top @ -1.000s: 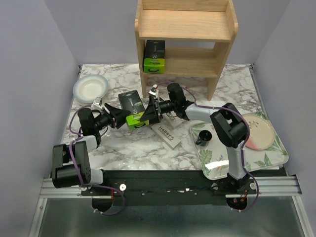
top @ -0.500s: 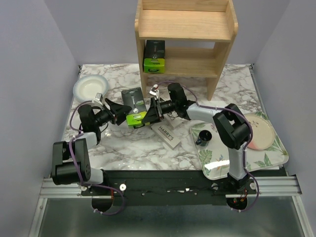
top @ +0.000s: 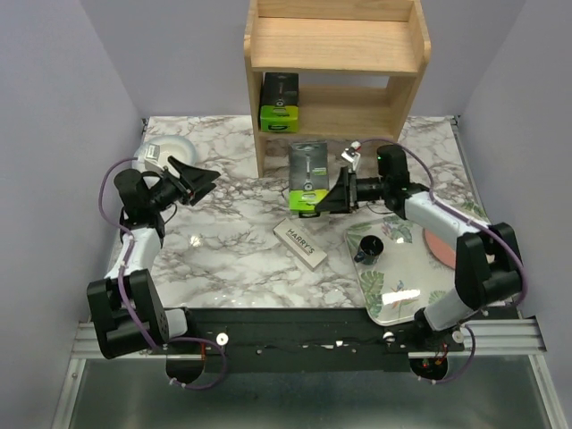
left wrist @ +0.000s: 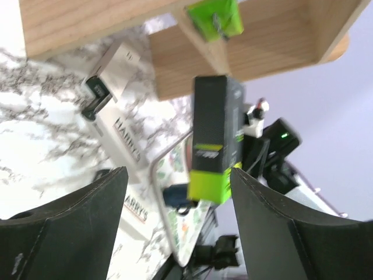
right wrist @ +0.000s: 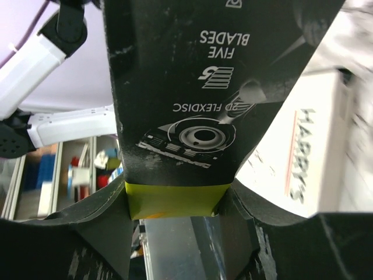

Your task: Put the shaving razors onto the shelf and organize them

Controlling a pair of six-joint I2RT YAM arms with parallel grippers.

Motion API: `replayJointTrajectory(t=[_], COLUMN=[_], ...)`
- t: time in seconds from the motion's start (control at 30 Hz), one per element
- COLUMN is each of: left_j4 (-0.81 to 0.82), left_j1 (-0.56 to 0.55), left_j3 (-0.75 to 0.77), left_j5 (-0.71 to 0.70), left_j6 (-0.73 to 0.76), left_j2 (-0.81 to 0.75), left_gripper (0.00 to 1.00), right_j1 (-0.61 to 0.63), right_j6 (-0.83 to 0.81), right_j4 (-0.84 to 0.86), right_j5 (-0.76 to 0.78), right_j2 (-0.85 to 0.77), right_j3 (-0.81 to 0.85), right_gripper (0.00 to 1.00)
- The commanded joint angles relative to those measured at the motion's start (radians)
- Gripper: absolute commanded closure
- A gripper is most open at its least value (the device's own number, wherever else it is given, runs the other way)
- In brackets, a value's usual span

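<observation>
My right gripper (top: 332, 192) is shut on a black razor pack with a lime-green end (top: 308, 176) and holds it above the table, in front of the wooden shelf (top: 335, 45). In the right wrist view the pack (right wrist: 198, 87) fills the space between the fingers. A second black-and-green pack (top: 279, 103) stands on the shelf's lower tier at the left. A white HARRY'S box (top: 299, 243) lies on the table below the held pack. My left gripper (top: 198, 179) is open and empty at the left. Its wrist view shows the held pack (left wrist: 217, 140) and HARRY'S boxes (left wrist: 125, 140).
A leaf-patterned tray (top: 402, 299) at the right holds a black cup (top: 369, 248) and a pink plate (top: 442, 246). A white bowl (top: 165, 150) sits at the back left behind my left gripper. The shelf's side panel (top: 255, 125) stands next to the held pack.
My right gripper has carried the black-and-green pack right and back toward the shelf, turning it more upright. My left gripper has pulled away to the left, open and empty.
</observation>
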Motion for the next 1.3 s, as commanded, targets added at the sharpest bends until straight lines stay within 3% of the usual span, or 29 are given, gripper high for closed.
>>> replayJointTrajectory(t=[0.0,0.1,0.13,0.17,0.2,0.37,0.6,0.8,1.0,1.17,1.2,1.27], left_j4=[-0.240,-0.396,-0.429,-0.470,-0.498,-0.772,-0.826,-0.842,-0.829,-0.829,-0.832,-0.831], left_j1=[-0.091,-0.181,-0.252,-0.273,-0.316,-0.544,-0.709,-0.722,-0.723,-0.729,-0.734,-0.738], left_j3=[0.050,0.125,0.145,0.185,0.208,0.427,0.618,0.670,0.658,0.684,0.698,0.707], left_j5=[0.024,0.020,0.017,0.015,0.011,-0.066,-0.103,-0.112,-0.111,-0.106,-0.105,-0.106], left_j6=[0.250,0.438,0.469,0.501,0.550,0.796,0.927,0.965,0.968,0.968,0.970,0.970], left_j2=[-0.045,-0.031,-0.024,-0.015,0.005,0.081,0.171,0.202,0.212,0.239,0.249,0.263], left_gripper=[0.24,0.56,0.85,0.96,1.00,1.00,1.00,1.00,1.00,1.00,1.00,1.00], right_j1=[-0.125,-0.223,-0.245,-0.268,-0.306,-0.366,-0.452,-0.510,-0.549,-0.573,-0.589,-0.606], right_j6=[-0.122,-0.146,-0.148,-0.149,-0.152,-0.208,-0.197,-0.061,-0.047,-0.008,0.002,0.006], right_j4=[-0.122,-0.163,-0.177,-0.180,-0.182,-0.228,-0.245,-0.188,-0.231,-0.226,-0.238,-0.238], right_j5=[-0.059,-0.059,-0.057,-0.057,-0.059,-0.025,-0.046,-0.066,-0.053,0.015,0.039,0.049], right_j2=[-0.186,-0.242,-0.262,-0.265,-0.262,-0.186,-0.017,0.086,0.141,0.151,0.152,0.149], right_j3=[-0.059,-0.070,-0.065,-0.059,-0.039,0.074,0.265,0.346,0.398,0.418,0.435,0.441], right_gripper=[0.72,0.71,0.71,0.71,0.71,0.71,0.68,0.64,0.55,0.45,0.35,0.31])
